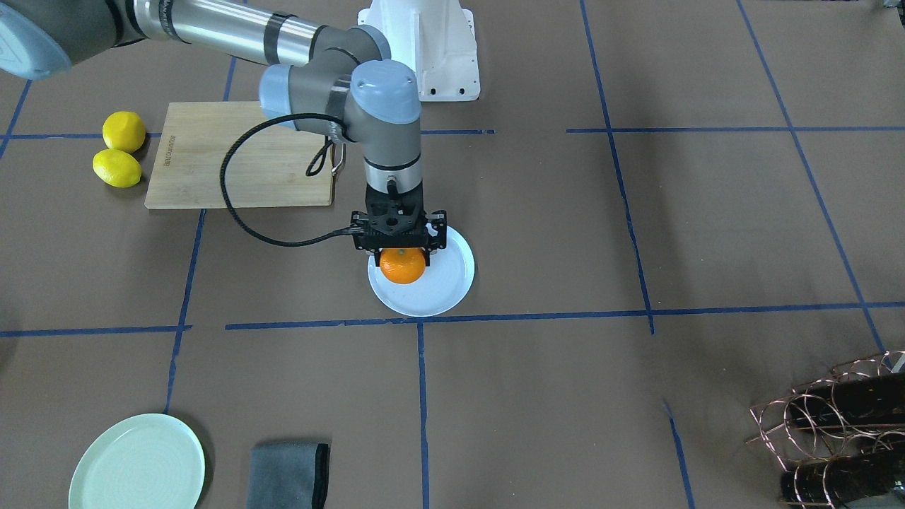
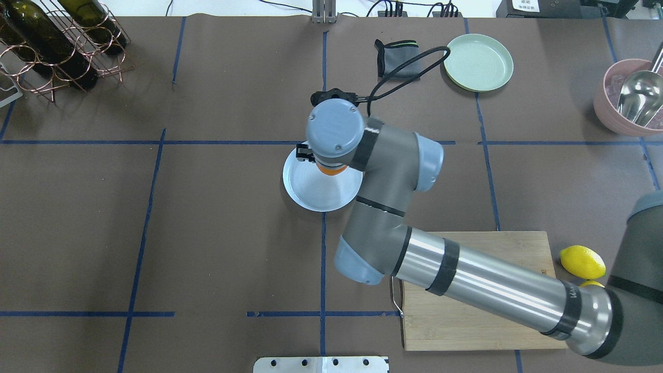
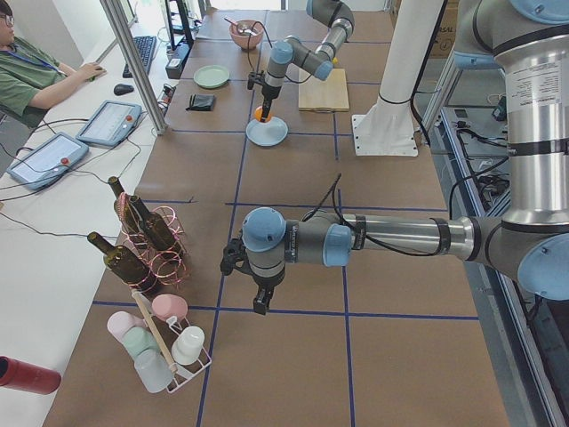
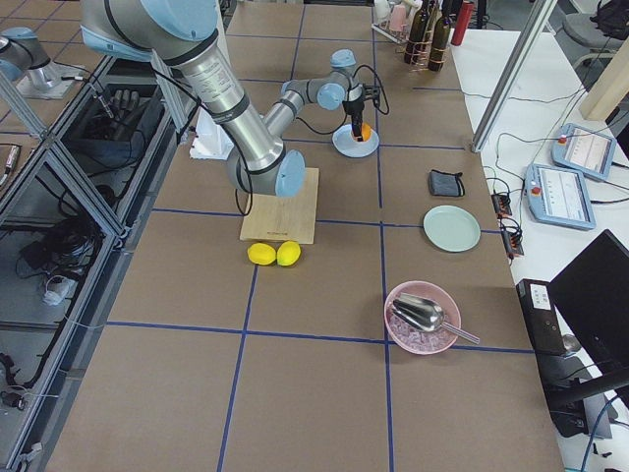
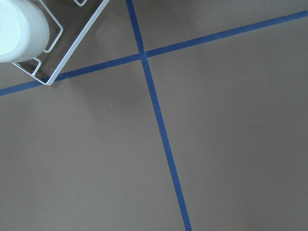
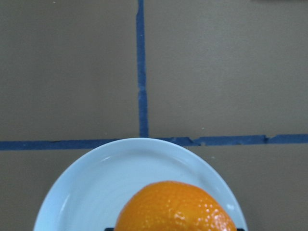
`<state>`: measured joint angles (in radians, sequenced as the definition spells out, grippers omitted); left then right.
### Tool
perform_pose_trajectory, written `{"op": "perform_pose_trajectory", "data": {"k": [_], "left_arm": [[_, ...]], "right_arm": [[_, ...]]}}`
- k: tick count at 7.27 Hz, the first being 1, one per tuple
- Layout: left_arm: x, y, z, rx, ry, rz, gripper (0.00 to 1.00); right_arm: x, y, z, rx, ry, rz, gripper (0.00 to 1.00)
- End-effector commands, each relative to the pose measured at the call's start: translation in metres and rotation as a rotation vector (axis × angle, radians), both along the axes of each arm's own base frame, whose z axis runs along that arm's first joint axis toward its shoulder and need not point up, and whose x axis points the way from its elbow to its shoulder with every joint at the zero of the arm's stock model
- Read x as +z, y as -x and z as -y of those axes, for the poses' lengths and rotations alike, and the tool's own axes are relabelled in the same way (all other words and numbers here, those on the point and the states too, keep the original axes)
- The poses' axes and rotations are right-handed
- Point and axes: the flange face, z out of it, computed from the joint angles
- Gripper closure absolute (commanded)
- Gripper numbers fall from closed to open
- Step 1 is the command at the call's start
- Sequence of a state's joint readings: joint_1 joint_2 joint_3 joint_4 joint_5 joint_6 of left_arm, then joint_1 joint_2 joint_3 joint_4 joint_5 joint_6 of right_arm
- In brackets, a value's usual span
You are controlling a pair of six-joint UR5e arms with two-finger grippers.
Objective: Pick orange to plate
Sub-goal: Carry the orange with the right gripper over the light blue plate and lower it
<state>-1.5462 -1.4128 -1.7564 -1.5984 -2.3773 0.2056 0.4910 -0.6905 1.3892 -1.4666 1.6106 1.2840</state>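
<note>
The orange [image 1: 403,266] hangs just over the white bluish plate [image 1: 447,284] near the table's middle, on the side of the plate farther from the robot. My right gripper [image 1: 401,249] points down at a slight tilt and is shut on the orange; its black body hides the fingertips. In the right wrist view the orange [image 6: 175,208] fills the bottom edge with the plate [image 6: 91,192] beneath it. From overhead only a sliver of the orange [image 2: 326,169] shows under the wrist. My left gripper [image 3: 259,305] hovers over bare table far from the plate; I cannot tell whether it is open or shut.
Two lemons [image 1: 119,150] lie beside a wooden cutting board [image 1: 240,155]. A mint-green plate [image 1: 138,463] and a grey cloth [image 1: 290,475] sit at the operators' edge. A wine-bottle rack [image 1: 834,424], a pink bowl with scoop [image 2: 632,101] and a cup rack [image 3: 164,342] stand at the table's ends.
</note>
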Motion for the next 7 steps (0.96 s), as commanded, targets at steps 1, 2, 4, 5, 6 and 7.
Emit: {"op": "perform_pose_trajectory", "data": {"k": [1,2,4,5,6,7], "left_arm": [[0.0,0.0,0.0,0.0,0.0,0.0,0.0],[0.0,0.0,0.0,0.001,-0.001,0.0,0.0],[-0.002,0.0,0.0,0.001,-0.004,0.0,0.0],[-0.003,0.0,0.0,0.001,-0.007,-0.001,0.0],[-0.003,0.0,0.0,0.001,-0.007,-0.001,0.0],[-0.003,0.0,0.0,0.001,-0.007,-0.001,0.0]], "right_arm": [[-0.002,0.045,-0.016,0.057,-0.002,-0.047,0.67],[0.0,0.045,-0.016,0.057,-0.003,-0.051,0.65],[0.008,0.045,-0.016,0.047,-0.01,-0.065,0.15],[0.006,0.044,-0.015,0.051,-0.009,-0.061,0.0],[0.001,0.035,-0.006,0.056,-0.01,-0.05,0.0],[-0.007,0.011,0.014,0.054,-0.01,-0.034,0.0]]}}
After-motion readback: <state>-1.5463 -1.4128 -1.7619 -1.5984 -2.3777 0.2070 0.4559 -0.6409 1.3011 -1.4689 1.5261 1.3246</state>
